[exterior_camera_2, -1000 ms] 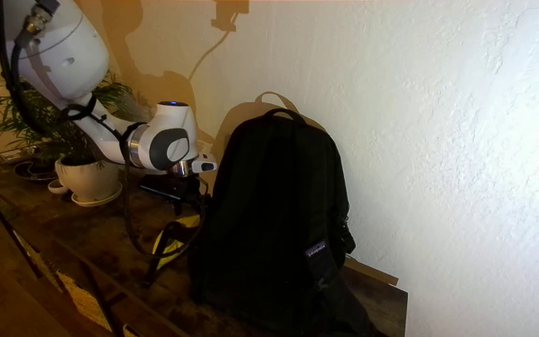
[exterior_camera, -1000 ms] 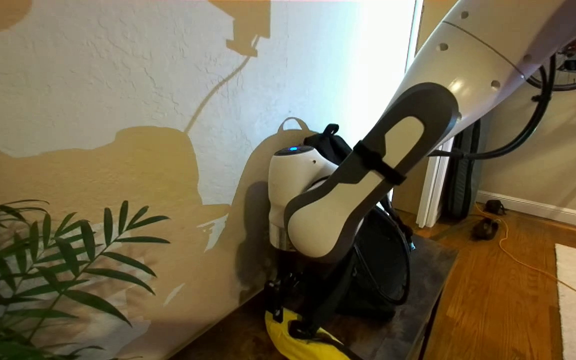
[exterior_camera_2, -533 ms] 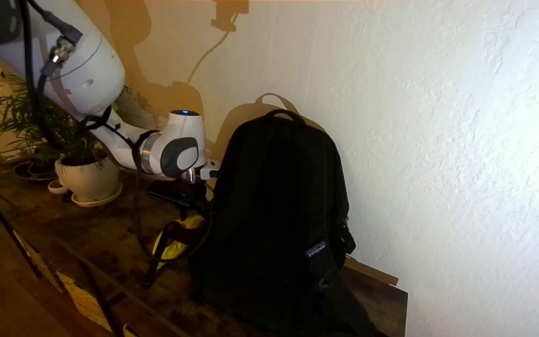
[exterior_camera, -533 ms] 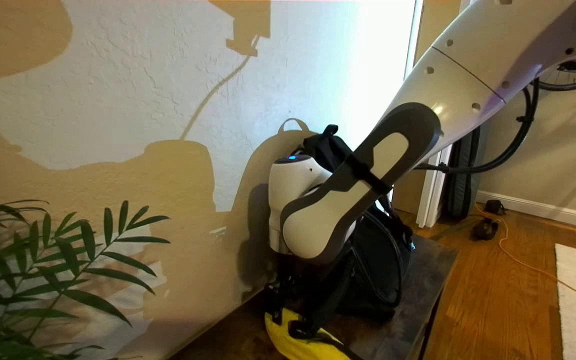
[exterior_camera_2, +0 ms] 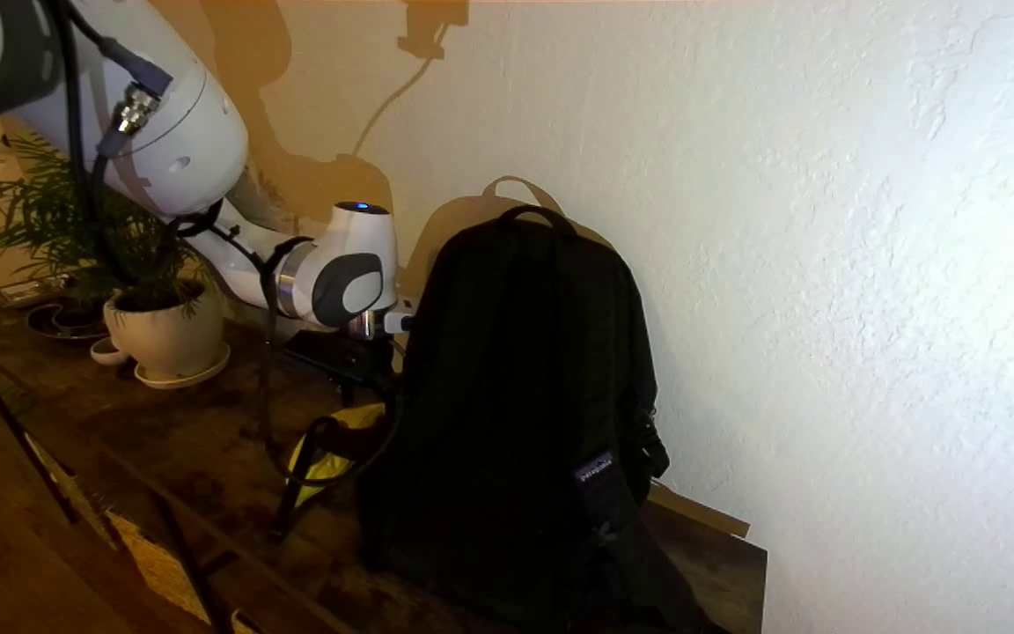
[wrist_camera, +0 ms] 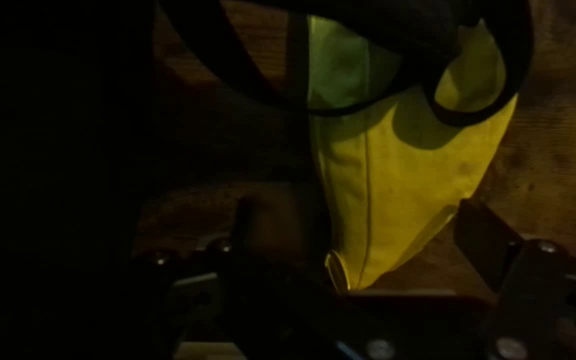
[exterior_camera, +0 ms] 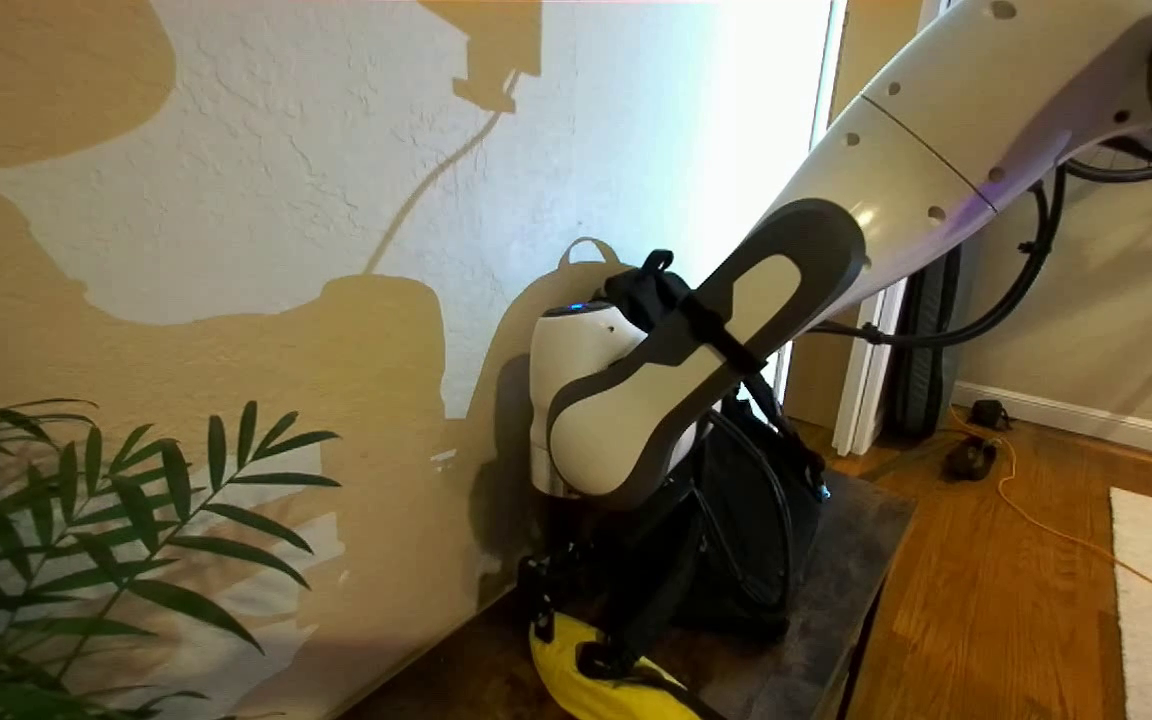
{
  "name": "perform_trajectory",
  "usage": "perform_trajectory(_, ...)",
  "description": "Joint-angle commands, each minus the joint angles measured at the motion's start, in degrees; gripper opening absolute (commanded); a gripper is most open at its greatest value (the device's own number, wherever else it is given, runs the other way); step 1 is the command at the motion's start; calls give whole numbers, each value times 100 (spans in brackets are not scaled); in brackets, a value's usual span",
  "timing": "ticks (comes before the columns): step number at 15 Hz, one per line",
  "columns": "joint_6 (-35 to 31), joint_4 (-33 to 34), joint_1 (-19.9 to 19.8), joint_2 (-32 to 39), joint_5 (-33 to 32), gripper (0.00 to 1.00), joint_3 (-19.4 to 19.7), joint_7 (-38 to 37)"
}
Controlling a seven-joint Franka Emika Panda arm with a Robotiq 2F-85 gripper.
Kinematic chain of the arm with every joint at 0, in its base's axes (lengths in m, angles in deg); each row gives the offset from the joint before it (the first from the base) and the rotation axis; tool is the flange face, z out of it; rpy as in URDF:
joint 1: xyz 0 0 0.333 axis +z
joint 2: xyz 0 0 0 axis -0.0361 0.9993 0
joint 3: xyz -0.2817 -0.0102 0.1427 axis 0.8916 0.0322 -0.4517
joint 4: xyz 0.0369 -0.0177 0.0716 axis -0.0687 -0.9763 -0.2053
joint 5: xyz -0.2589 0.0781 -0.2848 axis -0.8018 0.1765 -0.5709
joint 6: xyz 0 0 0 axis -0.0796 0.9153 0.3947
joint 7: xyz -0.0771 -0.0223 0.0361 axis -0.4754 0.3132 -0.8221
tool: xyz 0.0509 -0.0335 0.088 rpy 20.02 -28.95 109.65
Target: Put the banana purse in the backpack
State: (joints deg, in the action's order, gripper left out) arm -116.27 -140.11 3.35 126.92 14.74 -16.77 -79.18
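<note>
**Transfer Status: Approach Stage, Grip Pending**

Location. In an exterior view, we locate the backpack (exterior_camera_2: 516, 396), standing upright on the worktop (exterior_camera_2: 234, 431). The banana purse (exterior_camera_2: 324, 467) lies outside it on the same worktop, between 8 and 9 o'clock from the backpack's middle.

Tool state. In the wrist view, we read the tool (wrist_camera: 353, 215) as spread, with nothing held: its jaws stand well apart, one on the 9 o'clock side of the purse's narrow end, the other on the 3 o'clock side. The 3 o'clock jaw meets the purse's edge in this view; whether the two touch, we cannot tell. The height of the jaws above the worktop is also unclear.

Done. We judge the approach to be all but complete: the narrow end, which points to 6 o'clock, lies between the jaws.

Left. By our judgement, these steps are outstanding:
1. Bring the jaws together on the narrow end.
2. Lift the purse off the worktop.
3. Carry it to the backpack.
4. Lower it inside and release it.

Caution. A dark strap (wrist_camera: 519, 62) loops over the purse between 1 and 2 o'clock. We cannot tell whether it belongs to the purse or to the backpack; if to the backpack, it could snag during the lift. We see no mouth of the backpack in any view, so we cannot confirm that it is ready to receive the purse.
</note>
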Motion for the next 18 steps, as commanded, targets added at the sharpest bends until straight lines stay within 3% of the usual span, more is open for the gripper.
perform_trajectory(1, 82, -96, -59, -154, 76, 100, -33, 86)
perform_trajectory(10, 131, -204, 29, -187, 91, 100, -53, 17)
perform_trajectory(18, 662, -357, 88, -219, 208, 100, -90, -106)
